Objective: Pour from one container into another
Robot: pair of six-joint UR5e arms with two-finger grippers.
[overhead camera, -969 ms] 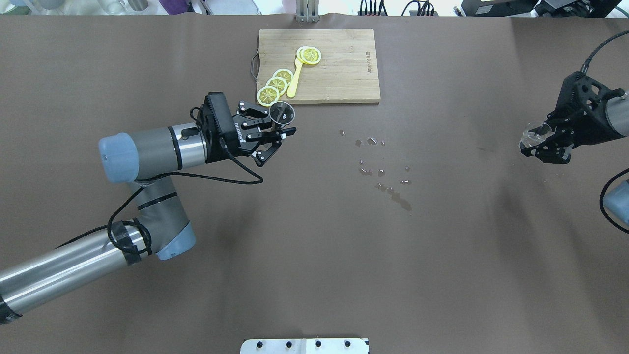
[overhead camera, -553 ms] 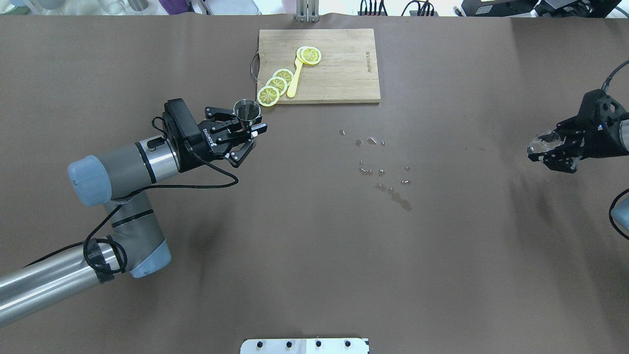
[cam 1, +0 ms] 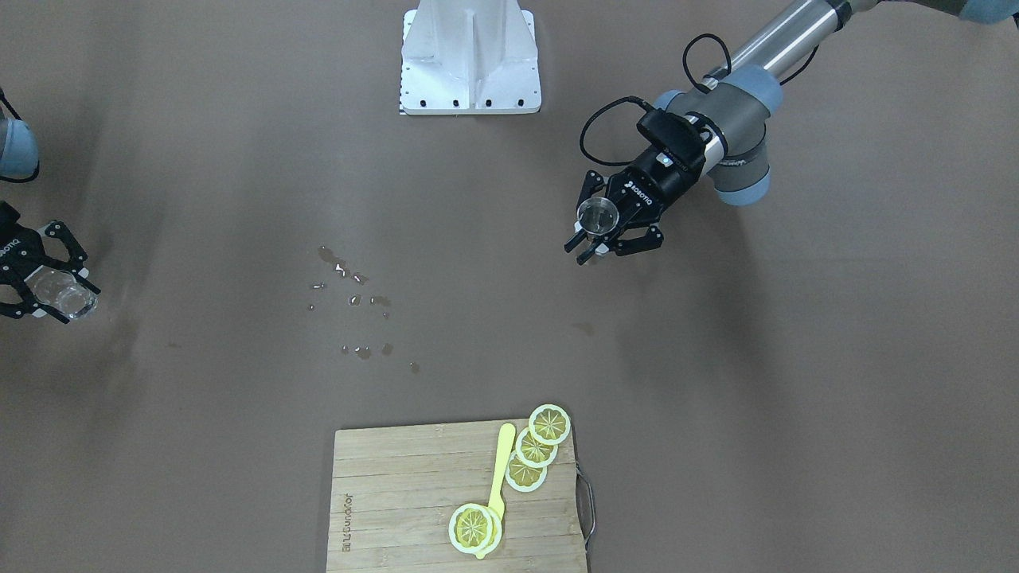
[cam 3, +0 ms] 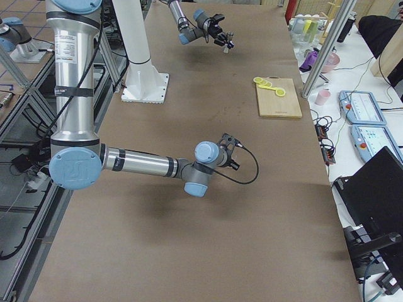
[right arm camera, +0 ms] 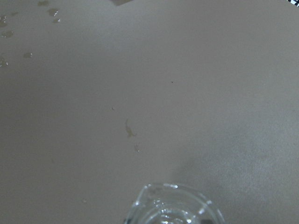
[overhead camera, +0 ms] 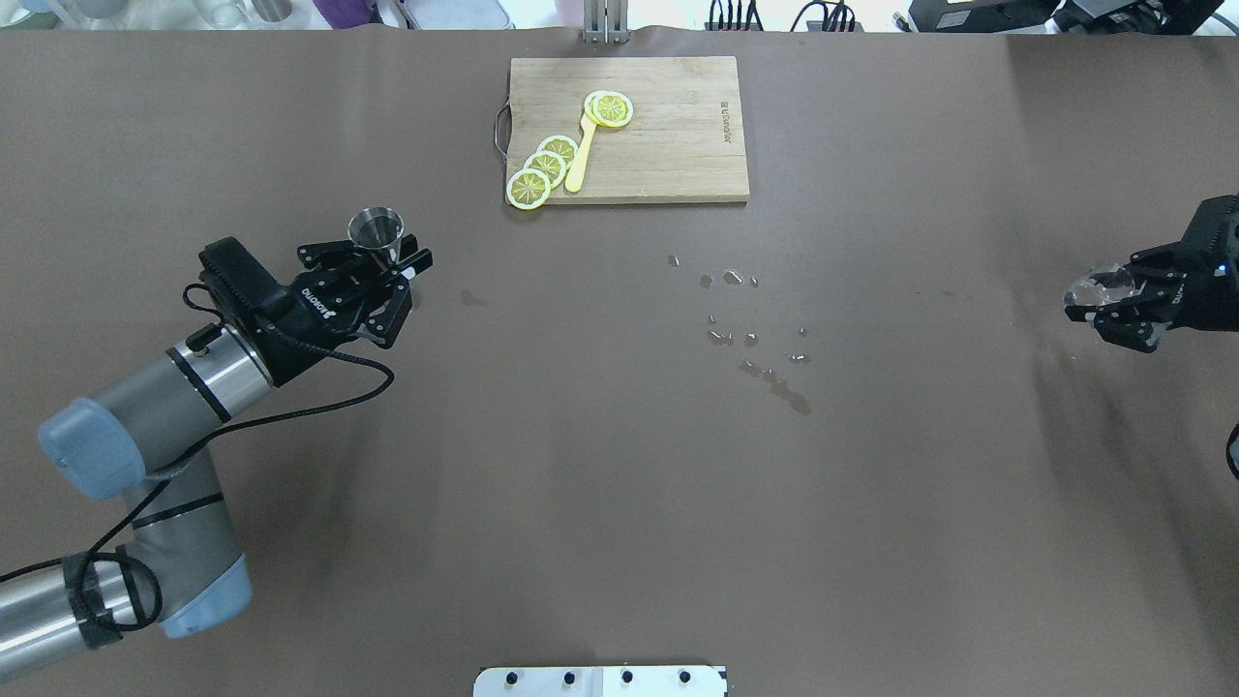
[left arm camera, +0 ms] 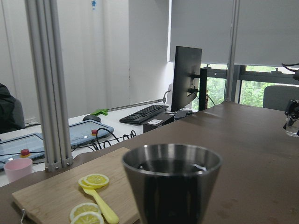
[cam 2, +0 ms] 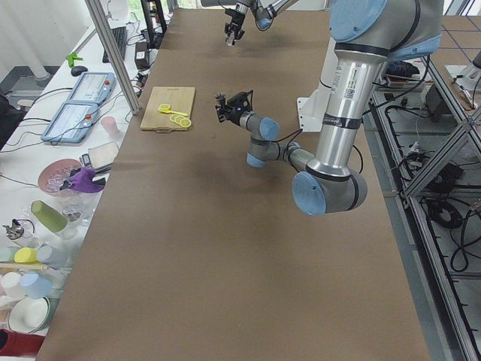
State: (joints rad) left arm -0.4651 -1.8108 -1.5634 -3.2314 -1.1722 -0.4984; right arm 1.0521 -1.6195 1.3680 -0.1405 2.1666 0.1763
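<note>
Steel cup (overhead camera: 376,230), stiff, probably light and slick-walled, held upright in left tool (overhead camera: 379,257) at left of counter (overhead camera: 619,484), well apart from fragile clear glass (cam 1: 62,293) clasped in right tool (overhead camera: 1099,302) at right edge; both likely best gripped across mid-wall, gently for glass.

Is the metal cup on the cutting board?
No, the left gripper holds the metal cup over the table, well clear of the cutting board.

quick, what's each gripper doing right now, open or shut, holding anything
left gripper: shut, holding the metal cup upright
right gripper: shut, holding the clear glass
</note>
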